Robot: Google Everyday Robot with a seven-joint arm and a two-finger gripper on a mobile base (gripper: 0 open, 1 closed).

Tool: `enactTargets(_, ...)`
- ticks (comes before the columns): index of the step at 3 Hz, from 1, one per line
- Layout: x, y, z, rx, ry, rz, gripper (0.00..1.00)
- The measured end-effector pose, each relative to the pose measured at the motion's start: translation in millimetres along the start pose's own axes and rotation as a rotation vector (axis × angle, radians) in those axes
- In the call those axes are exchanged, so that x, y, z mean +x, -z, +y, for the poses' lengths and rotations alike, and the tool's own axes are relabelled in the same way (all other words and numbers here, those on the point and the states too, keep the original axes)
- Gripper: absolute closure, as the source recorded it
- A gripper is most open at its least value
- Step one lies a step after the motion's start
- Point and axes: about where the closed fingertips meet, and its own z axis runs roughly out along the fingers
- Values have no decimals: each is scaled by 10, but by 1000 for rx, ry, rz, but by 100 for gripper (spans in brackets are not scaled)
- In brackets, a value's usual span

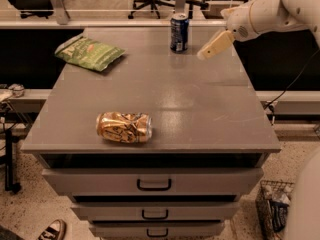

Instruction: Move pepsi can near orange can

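The pepsi can [179,32], dark blue with a silver top, stands upright at the far edge of the grey cabinet top [200,109]. The orange can [123,127], gold-orange and dented, lies on its side near the front left. My gripper [203,54] reaches in from the upper right on a white arm and hangs above the cabinet top just right of the pepsi can, apart from it.
A green snack bag [89,52] lies at the far left of the cabinet top. Drawers with handles [154,185] sit below the top. A wire basket [274,209] stands on the floor at the right. Office chairs stand behind.
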Motion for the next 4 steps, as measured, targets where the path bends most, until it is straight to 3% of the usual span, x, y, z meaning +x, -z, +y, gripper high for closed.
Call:
enactTargets(2, -274, -755, -195, -26, -156, -156, 0)
enactTargets(3, -380, -1002, -313, -16, -194, -221, 0)
enactTargets(4, -409, -1223, -415, 15, -224, -235, 18)
